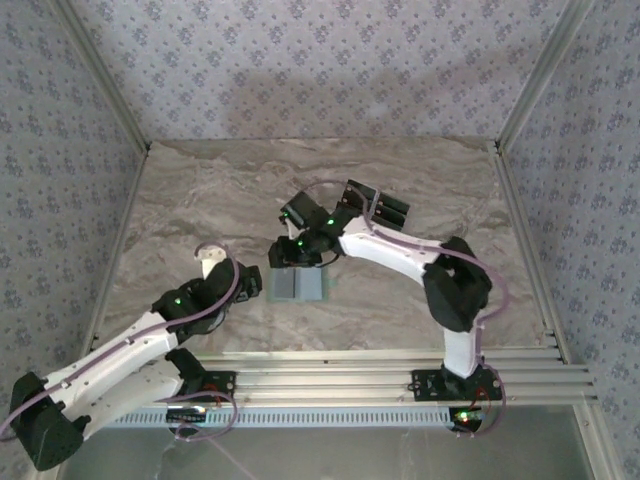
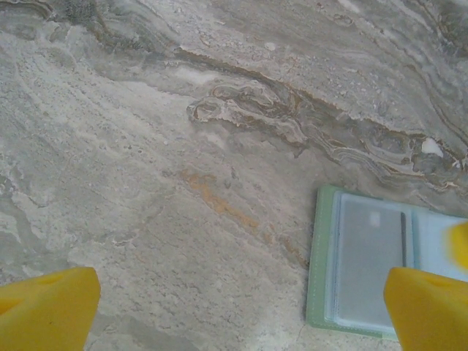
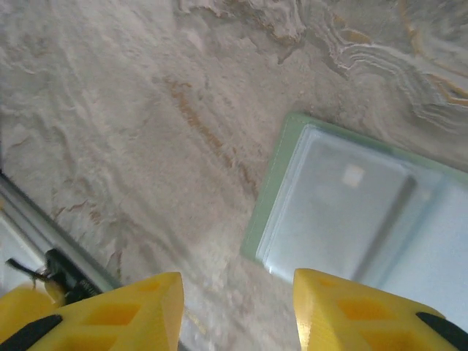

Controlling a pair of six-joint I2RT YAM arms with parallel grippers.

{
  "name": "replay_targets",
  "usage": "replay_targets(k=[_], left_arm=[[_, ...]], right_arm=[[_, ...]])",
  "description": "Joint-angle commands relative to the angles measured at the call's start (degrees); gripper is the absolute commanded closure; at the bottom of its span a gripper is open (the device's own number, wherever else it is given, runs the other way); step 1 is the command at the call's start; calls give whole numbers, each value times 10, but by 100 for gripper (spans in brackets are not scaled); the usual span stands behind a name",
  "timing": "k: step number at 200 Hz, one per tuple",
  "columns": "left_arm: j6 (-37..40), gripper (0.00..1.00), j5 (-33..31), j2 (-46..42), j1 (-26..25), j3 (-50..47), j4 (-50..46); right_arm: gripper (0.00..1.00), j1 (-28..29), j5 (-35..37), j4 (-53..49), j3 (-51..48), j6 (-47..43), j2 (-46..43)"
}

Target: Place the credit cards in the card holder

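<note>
Top camera first: the card holder lies open and flat on the marbled table, near the middle and toward the front edge. The right gripper hangs over its far edge. The left gripper sits just beside its left side. Further back, past the right arm, the black credit cards lie well apart from the holder.

On the left wrist camera the left gripper has its jaws spread wide, yellow fingers down in the two bottom corners, with bare table between them and nothing held. The card holder is at lower right, green rim around pale pockets, and a grey shape with a small pale mark shows through one pocket.

On the right wrist camera the right gripper has its jaws partway apart and empty. The card holder lies below and to the right, one finger above its near edge, the other over bare table.
</note>
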Motion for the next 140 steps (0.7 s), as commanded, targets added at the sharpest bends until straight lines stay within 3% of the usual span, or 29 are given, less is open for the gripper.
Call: replay_targets(k=[1,60,79,140], left_arm=[[24,0,9,15,3,37,-11],[39,0,34,84,3,86,-12],[45,0,44,109,3,103,-13],[82,0,75,204,24,188,-39]], right_arm=[[54,-25,50,-118,25,-53,-72],[54,-140,117,-281,72,-185,-129],[54,-178,122,-297,87,-220,-123],[56,-221,265,-321,137,-352,-34]])
